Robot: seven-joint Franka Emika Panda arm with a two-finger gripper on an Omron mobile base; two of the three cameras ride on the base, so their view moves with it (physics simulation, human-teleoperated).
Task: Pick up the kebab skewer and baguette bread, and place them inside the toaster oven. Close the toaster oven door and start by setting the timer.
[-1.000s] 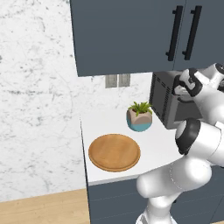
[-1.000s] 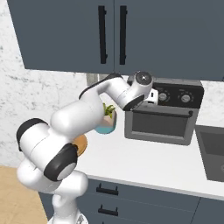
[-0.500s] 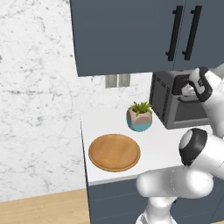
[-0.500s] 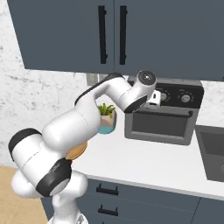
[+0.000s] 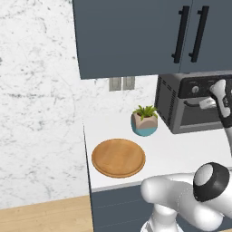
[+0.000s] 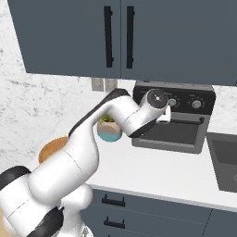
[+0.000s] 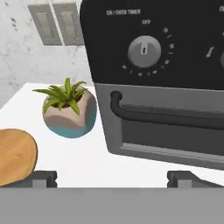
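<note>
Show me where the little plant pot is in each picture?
Left base view: the plant pot is mid-picture, left of the toaster oven.
Right base view: left of centre, partly behind the arm.
Hand view: left.
Shared landmark: the toaster oven beside it.

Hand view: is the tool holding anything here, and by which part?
Nothing is held. The tool is open, its fingertips wide apart in front of the toaster oven door, touching nothing.
</note>
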